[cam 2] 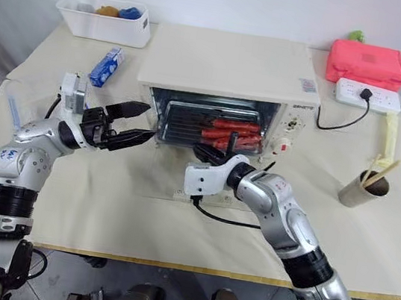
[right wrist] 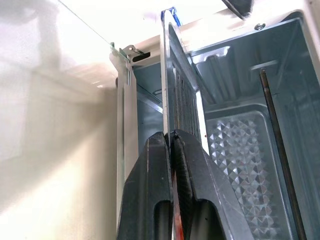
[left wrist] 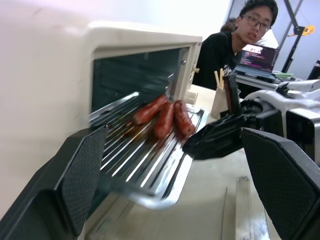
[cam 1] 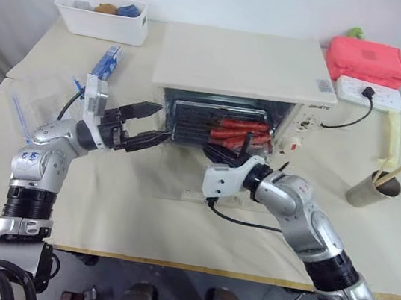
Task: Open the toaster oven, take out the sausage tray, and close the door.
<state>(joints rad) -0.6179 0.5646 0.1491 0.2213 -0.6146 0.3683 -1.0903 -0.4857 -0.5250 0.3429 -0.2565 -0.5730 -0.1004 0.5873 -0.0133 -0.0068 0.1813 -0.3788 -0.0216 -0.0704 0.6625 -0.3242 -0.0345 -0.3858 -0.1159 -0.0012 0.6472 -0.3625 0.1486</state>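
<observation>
Two tools work at the toaster oven [cam 1: 238,73], which sits at the table's [cam 1: 139,209] far middle. The door [cam 1: 183,193] (glass, hard to make out) seems to lie folded down flat. The sausage tray [left wrist: 150,150] juts partway out. The right tool [right wrist: 171,145] is clamped on its near rim; the left tool [cam 1: 151,125] hangs with fingers apart, just left of the opening.

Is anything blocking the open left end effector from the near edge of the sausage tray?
Nothing visible does. The left end effector stands open beside the front left corner of the sausage tray, which juts out of the toaster oven. The right end effector is shut on the tray's rim, farther right.
</observation>
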